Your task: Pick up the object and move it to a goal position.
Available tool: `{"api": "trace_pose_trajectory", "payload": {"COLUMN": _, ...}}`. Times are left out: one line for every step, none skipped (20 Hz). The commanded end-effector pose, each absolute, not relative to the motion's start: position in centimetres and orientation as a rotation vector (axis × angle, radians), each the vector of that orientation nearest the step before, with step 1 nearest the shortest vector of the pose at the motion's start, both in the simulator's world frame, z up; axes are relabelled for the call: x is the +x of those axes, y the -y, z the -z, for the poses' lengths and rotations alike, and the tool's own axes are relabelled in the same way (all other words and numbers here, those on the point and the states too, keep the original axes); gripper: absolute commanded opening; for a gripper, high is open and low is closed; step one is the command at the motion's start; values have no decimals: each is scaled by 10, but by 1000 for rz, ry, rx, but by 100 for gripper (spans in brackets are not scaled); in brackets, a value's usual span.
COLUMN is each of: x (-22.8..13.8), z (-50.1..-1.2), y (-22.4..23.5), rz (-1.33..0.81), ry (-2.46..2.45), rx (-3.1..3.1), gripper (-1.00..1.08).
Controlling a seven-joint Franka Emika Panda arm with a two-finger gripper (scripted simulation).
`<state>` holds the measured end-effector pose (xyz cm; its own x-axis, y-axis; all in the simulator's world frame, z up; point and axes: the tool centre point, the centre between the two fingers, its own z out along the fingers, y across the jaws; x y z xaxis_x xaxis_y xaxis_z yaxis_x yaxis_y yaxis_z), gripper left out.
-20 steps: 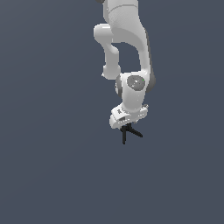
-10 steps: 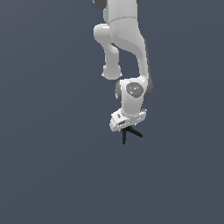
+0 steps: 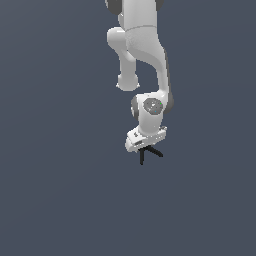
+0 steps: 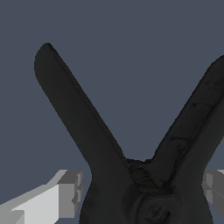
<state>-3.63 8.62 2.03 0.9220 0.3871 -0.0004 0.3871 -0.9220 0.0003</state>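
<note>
The black clamp (image 3: pixel 148 154) lies just under my white gripper (image 3: pixel 145 146) in the exterior view, with its two thin legs splayed downward. In the wrist view the clamp (image 4: pixel 100 144) fills the picture as a dark V, its pivot end sitting between my gripper's (image 4: pixel 142 194) two fingers. One grey finger (image 4: pixel 65 194) stands at one side of the clamp body and the other finger (image 4: pixel 214 188) at the other side. The gripper is still open around the clamp. The clamp's loop is hidden by the hand in the exterior view.
The white arm (image 3: pixel 142 50) rises above the gripper to the top edge of the exterior view. Around it there is only a plain dark grey-blue surface (image 3: pixel 55 190). No goal marker or other object shows.
The wrist has sunk slightly and the upper arm has shifted. The clamp stays between the fingers at almost the same place in the exterior view.
</note>
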Motion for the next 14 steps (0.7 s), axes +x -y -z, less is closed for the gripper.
{"api": "trace_pose_trajectory", "payload": {"x": -36, "z": -19, "y": -87, "rz": 0, "ry": -621, "rx": 3080, "gripper": -100}}
{"api": "trace_pose_trajectory", "payload": {"x": -36, "z": -19, "y": -87, "rz": 0, "ry": -621, "rx": 3080, "gripper": -100}}
{"api": "trace_pose_trajectory", "payload": {"x": -36, "z": -19, "y": -87, "rz": 0, "ry": -621, "rx": 3080, "gripper": -100}}
{"api": "trace_pose_trajectory", "payload": {"x": -36, "z": -19, "y": -87, "rz": 0, "ry": -621, "rx": 3080, "gripper": -100}}
{"api": "trace_pose_trajectory", "payload": {"x": -36, "z": -19, "y": -87, "rz": 0, "ry": -621, "rx": 3080, "gripper": -100}}
{"api": "trace_pose_trajectory", "payload": {"x": -36, "z": -19, "y": -87, "rz": 0, "ry": -621, "rx": 3080, "gripper": -100}}
{"api": "trace_pose_trajectory", "payload": {"x": -36, "z": -20, "y": -86, "rz": -1, "ry": -620, "rx": 3079, "gripper": -100}}
{"api": "trace_pose_trajectory", "payload": {"x": -36, "z": -20, "y": -86, "rz": -1, "ry": -620, "rx": 3079, "gripper": -100}}
{"api": "trace_pose_trajectory", "payload": {"x": -35, "z": -21, "y": -86, "rz": -1, "ry": -620, "rx": 3079, "gripper": -100}}
{"api": "trace_pose_trajectory", "payload": {"x": -34, "z": -21, "y": -86, "rz": -1, "ry": -620, "rx": 3079, "gripper": -100}}
{"api": "trace_pose_trajectory", "payload": {"x": -33, "z": -22, "y": -86, "rz": -1, "ry": -620, "rx": 3079, "gripper": -100}}
{"api": "trace_pose_trajectory", "payload": {"x": -31, "z": -23, "y": -85, "rz": -1, "ry": -620, "rx": 3079, "gripper": -100}}
{"api": "trace_pose_trajectory", "payload": {"x": -29, "z": -24, "y": -85, "rz": -1, "ry": -620, "rx": 3079, "gripper": -100}}
{"api": "trace_pose_trajectory", "payload": {"x": -27, "z": -25, "y": -84, "rz": -1, "ry": -620, "rx": 3079, "gripper": -100}}
